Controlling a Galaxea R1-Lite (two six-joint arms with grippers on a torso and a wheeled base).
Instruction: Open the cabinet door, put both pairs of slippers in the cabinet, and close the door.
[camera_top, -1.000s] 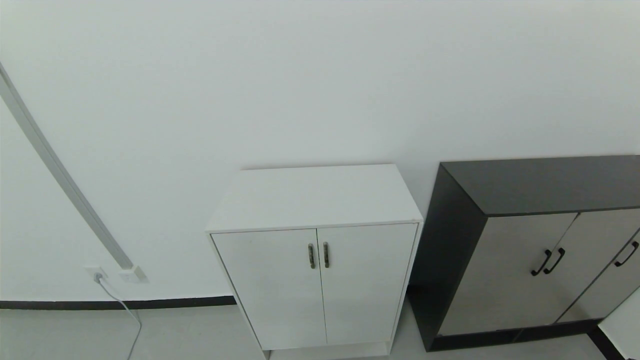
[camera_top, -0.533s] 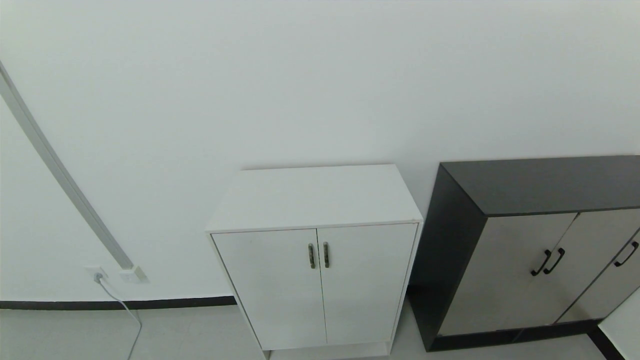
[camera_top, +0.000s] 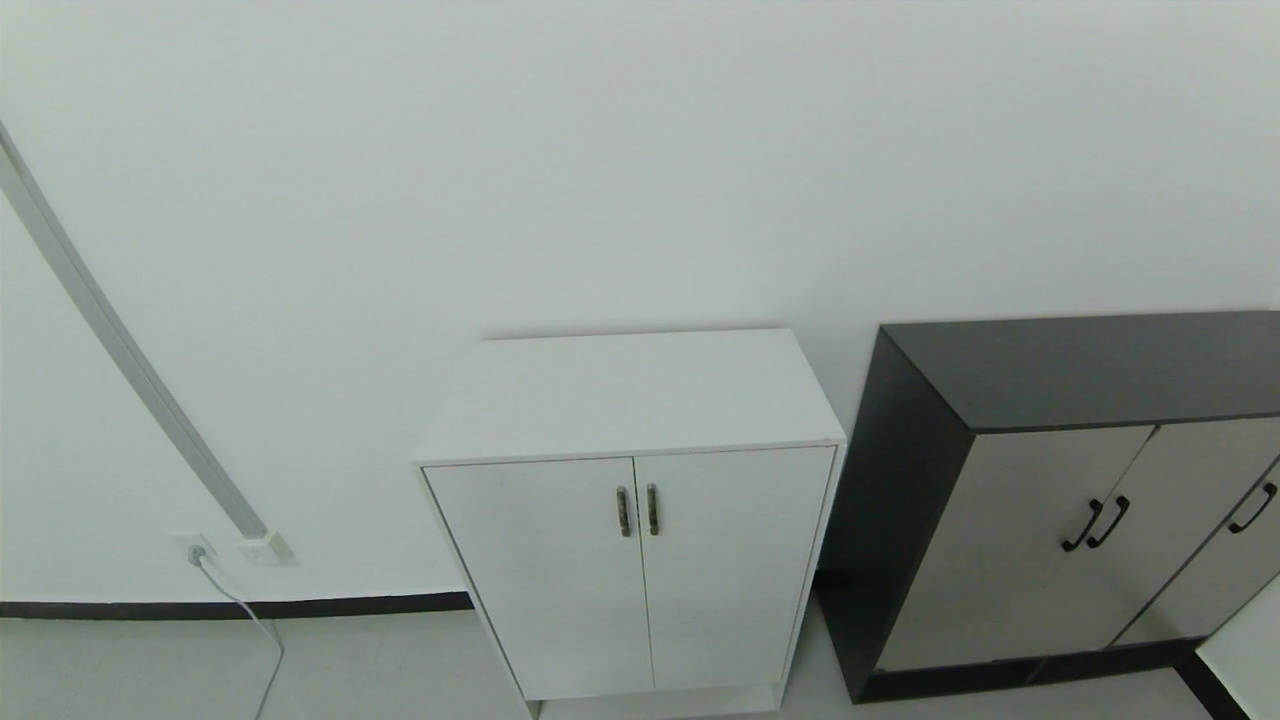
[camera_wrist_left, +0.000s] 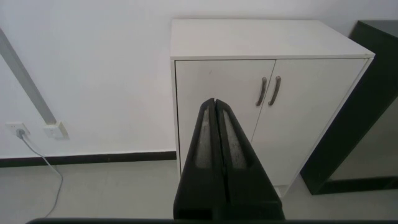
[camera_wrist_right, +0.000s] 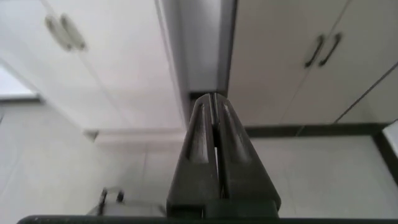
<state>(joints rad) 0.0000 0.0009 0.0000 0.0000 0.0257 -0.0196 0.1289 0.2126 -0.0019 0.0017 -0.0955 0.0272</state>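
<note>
1. A wall socket (camera_top: 190, 548) with a plugged-in cable (camera_top: 245, 615) sits low at the far left.
2. The left hand (camera_wrist_left: 215, 102) is pressed fully together, holding nothing.
3. The white cabinet (camera_top: 625, 400) stands centre against the wall, doors closed, handles (camera_top: 637, 510) side by side.
4. The right hand (camera_wrist_right: 215, 98) is likewise closed up and empty.
5. A dark cabinet (camera_top: 1050, 370) stands just right.

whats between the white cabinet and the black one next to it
Nothing stands there. The head view shows only a narrow bare gap between the white cabinet and the black cabinet; the right wrist view shows the same.
</note>
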